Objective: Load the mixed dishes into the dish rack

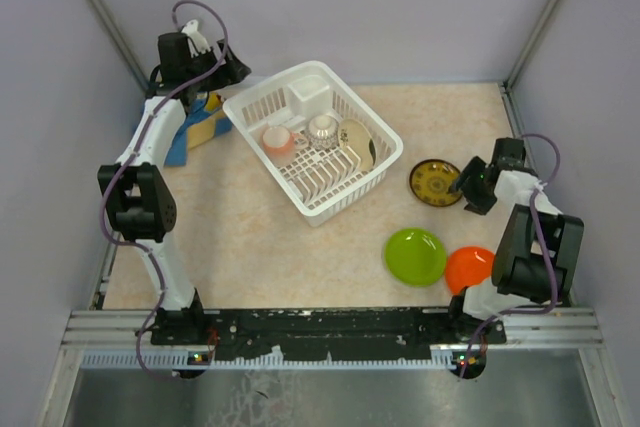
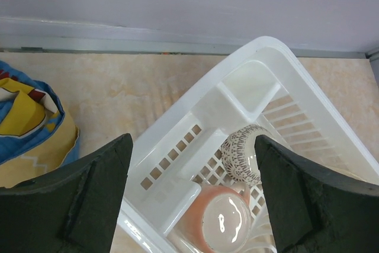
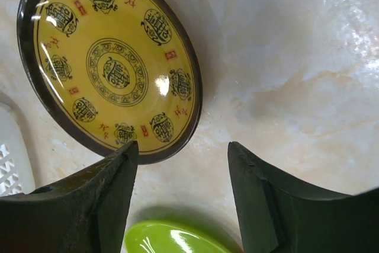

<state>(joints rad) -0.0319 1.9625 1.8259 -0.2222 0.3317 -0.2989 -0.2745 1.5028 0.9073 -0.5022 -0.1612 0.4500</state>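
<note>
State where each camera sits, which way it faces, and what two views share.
Top external: above and behind, looking down on dish rack, left arm, right arm.
Left wrist: by the dish rack, facing pink cup; left gripper shows.
Right wrist: facing down at brown-yellow plate; right gripper shows.
Shared: that plate, top and right wrist.

Soft, even overhead light; glare spots the brown-yellow plate (image 3: 112,69) and pink cup (image 2: 224,220); shadows faint, wrist views sharp.

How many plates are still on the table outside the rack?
3: brown-yellow plate by the right gripper, lime-green plate nearer, orange plate partly hidden behind the right arm.
</note>
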